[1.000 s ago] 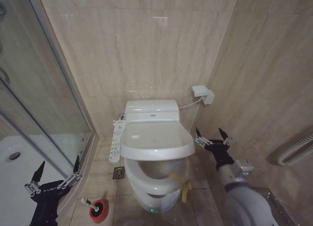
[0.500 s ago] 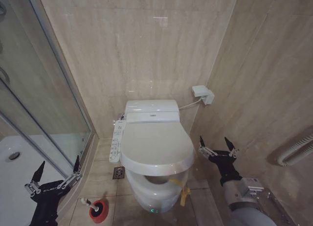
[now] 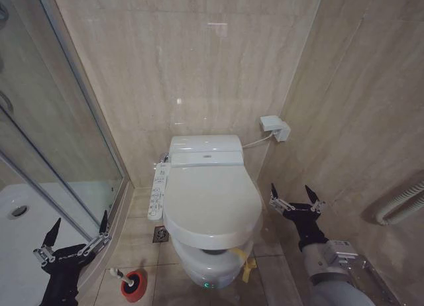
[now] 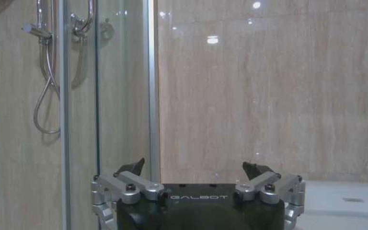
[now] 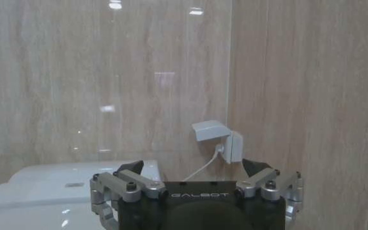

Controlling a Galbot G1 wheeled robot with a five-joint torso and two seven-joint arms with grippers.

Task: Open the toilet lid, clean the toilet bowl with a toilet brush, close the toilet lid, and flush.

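Observation:
The glossy white toilet lid (image 3: 212, 203) lies almost flat over the toilet bowl (image 3: 207, 271), with a thin dark gap under its front edge. Its yellow pull tab (image 3: 246, 262) hangs at the front right of the bowl. The toilet brush (image 3: 118, 274) stands in its red cup holder (image 3: 134, 284) on the floor left of the bowl. My right gripper (image 3: 290, 189) (image 5: 192, 163) is open beside the lid's right side, apart from it and holding nothing. My left gripper (image 3: 79, 220) (image 4: 193, 163) is open low at the left, by the shower door.
A control panel (image 3: 158, 190) sticks out on the toilet's left side. A wall socket (image 3: 275, 127) (image 5: 221, 139) with a cable sits behind it. The glass shower door (image 3: 59, 140) and white shower tray (image 3: 26, 220) close the left side. A floor drain (image 3: 160, 234) lies near the bowl.
The toilet lid has dropped from half raised to nearly flat on the bowl. My right gripper drew back to the right of it, then held still. The left arm has not moved.

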